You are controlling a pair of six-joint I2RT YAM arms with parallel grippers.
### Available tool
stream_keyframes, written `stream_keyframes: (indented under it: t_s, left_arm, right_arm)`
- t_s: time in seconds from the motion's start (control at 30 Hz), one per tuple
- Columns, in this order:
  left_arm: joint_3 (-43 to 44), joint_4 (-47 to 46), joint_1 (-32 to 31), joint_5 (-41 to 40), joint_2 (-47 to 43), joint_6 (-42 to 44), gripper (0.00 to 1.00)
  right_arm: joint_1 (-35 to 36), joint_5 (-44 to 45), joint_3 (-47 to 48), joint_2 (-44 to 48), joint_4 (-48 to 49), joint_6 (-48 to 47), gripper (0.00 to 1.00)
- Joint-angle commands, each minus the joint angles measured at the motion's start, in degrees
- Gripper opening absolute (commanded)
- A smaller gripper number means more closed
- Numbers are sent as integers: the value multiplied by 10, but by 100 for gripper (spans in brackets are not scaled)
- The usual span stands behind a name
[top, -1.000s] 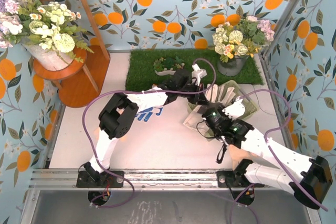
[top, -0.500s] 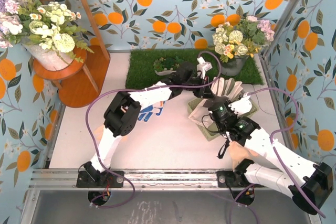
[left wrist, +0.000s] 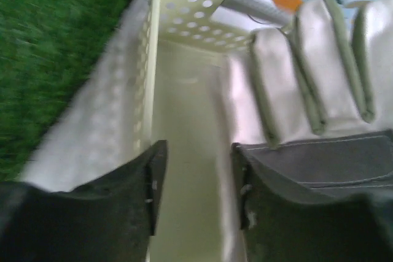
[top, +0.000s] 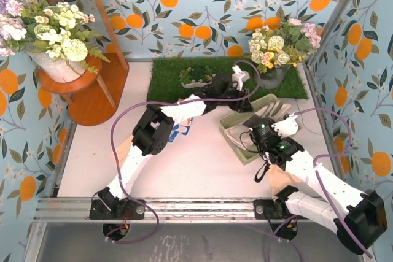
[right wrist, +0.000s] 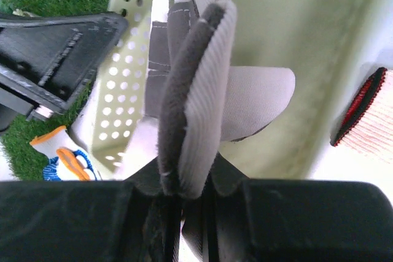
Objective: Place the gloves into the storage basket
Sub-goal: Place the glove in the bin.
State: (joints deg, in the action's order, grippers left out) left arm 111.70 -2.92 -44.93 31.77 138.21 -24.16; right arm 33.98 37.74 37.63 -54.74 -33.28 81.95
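Observation:
The pale green storage basket (top: 232, 142) lies right of the table's centre. A grey-and-cream work glove (top: 271, 111) lies over it, fingers pointing away from the arms. My right gripper (right wrist: 190, 191) is shut on this glove's ribbed cuff (right wrist: 196, 90). My left gripper (left wrist: 196, 182) is open over the basket's floor and left wall (left wrist: 147, 72), with nothing between its fingers; the glove's fingers (left wrist: 307, 72) lie just to its right. A blue-and-white glove with an orange cuff (top: 178, 132) lies on the table, partly under the left arm, also visible beyond the basket wall (right wrist: 64, 151).
A green turf mat (top: 172, 81) holds a small white dish of plants (top: 195, 78) and a potted bouquet (top: 274, 59). A wooden stand (top: 92, 90) fills the left. A white knit piece with a red-and-black cuff (right wrist: 365, 111) lies in front of the basket. Something peach (top: 277, 179) shows under the right arm.
The left gripper has opened and let go of the work glove. Both arms moved back and right, and the glove now lies over the basket, still held by the right gripper.

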Motion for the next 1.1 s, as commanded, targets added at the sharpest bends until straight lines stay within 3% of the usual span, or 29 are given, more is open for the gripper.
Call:
stream_keyframes:
  t_s: [0.0,0.17,0.37,0.53,0.8,1.07]
  left_arm:
    - [-1,-23,30,-93,-19,46,56]
    - [-59,-34,32,-122,-86,69,72]
    - [-110,-53,37,-114,-145,66,79]
    - [-148,-57,38,-115,-189,55,82]
    - [-304,-62,65,-193,-319,34,84]
    - [-443,-10,89,-247,-468,38,85]
  right_arm:
    - [-5,23,-3,-3,8,24,0]
    - [-6,38,-16,-9,7,54,0]
    - [-8,41,-16,-28,17,44,0]
    - [-8,37,-14,-38,25,56,0]
    - [-1,47,-11,-108,70,116,0]
    - [72,133,76,-233,-36,245,0]
